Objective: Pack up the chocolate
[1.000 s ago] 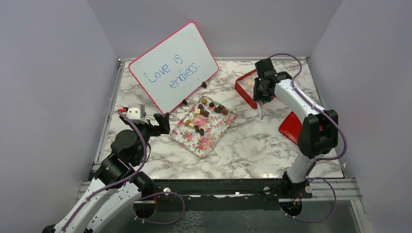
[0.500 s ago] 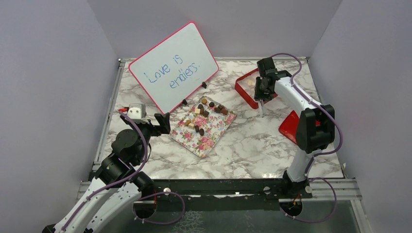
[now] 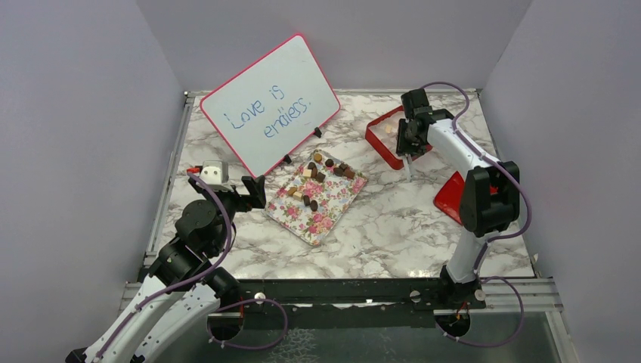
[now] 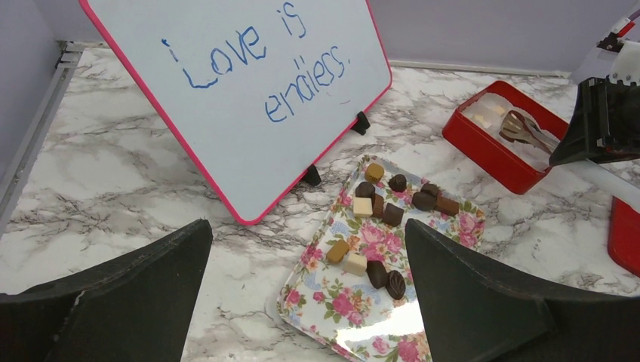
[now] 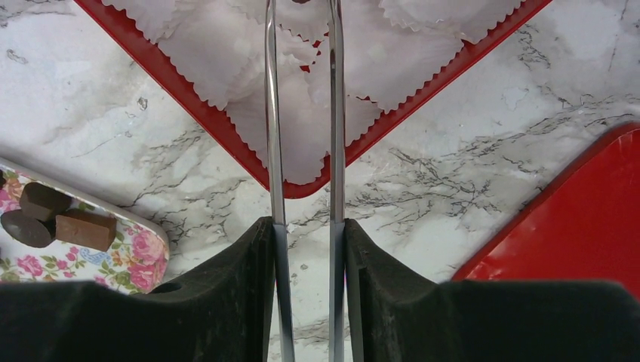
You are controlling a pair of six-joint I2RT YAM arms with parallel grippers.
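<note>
Several chocolate pieces (image 3: 317,175) in dark brown, mid-brown and cream lie on the far half of a floral tray (image 3: 311,218). The left wrist view shows the same chocolate pieces (image 4: 377,207) on the floral tray (image 4: 355,309). My left gripper (image 3: 253,190) hangs open left of the tray with nothing between its fingers. My right gripper (image 3: 409,140) is shut on metal tongs (image 5: 271,113), also gripped in the right wrist view (image 5: 306,226). The tongs reach over the near corner of the red box (image 5: 226,130), which is lined with white paper cups. The tong tips are cut off at the top edge.
A pink-framed whiteboard (image 3: 268,102) reading "Love is endless." stands propped at the back left, just behind the tray. The red lid (image 3: 453,198) lies right of the box (image 3: 376,140), near my right arm. Grey walls close in the marble table (image 3: 378,227).
My right wrist has edged slightly back and to the right over the box with the tongs. The left arm and the chocolates have not moved.
</note>
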